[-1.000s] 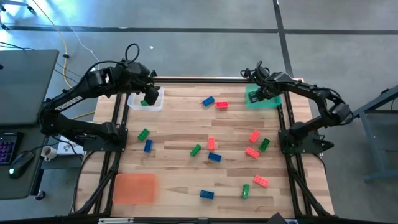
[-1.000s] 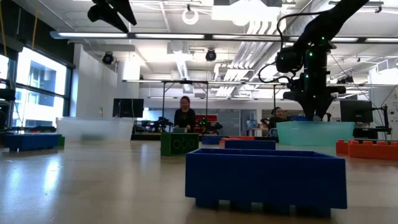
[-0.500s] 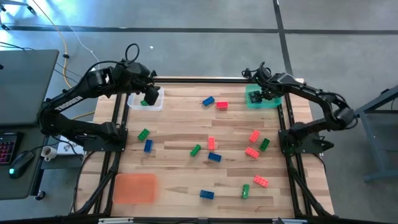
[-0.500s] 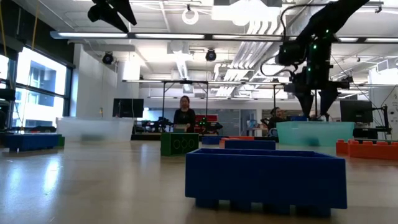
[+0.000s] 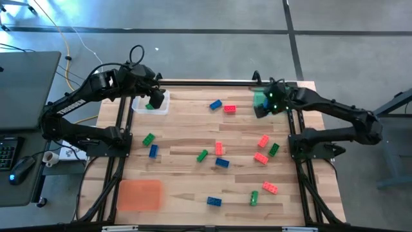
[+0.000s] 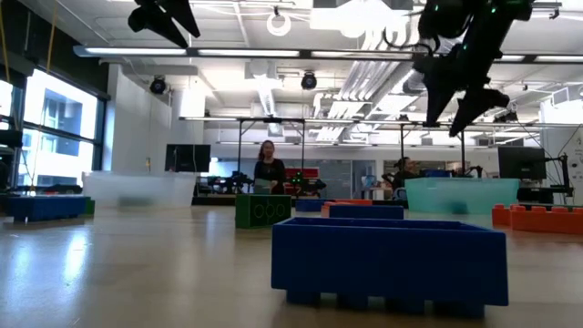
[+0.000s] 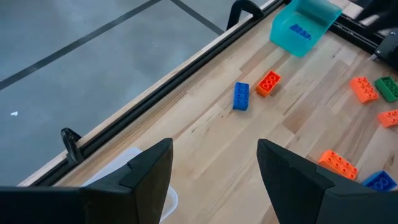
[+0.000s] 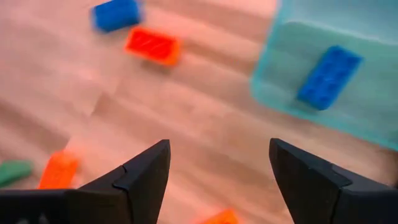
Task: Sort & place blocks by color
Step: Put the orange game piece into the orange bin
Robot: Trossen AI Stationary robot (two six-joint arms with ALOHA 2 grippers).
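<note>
Hovering empty and spread wide, the right gripper [image 8: 219, 180] is seen beside the green tray [image 8: 367, 93] holding a blue block [image 8: 328, 76]; the left gripper [image 7: 214, 177], likewise parted and empty, is held above the clear tray [image 5: 143, 107].

No text or labels can be read.

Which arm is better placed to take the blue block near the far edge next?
Right. Its gripper is open, empty, closer to the blue block; the left gripper hovers over the clear tray.

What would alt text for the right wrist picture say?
The right gripper, fingers open and empty, hangs over a wooden table beside a green tray holding one blue block. Red blocks lie loose nearby.
</note>
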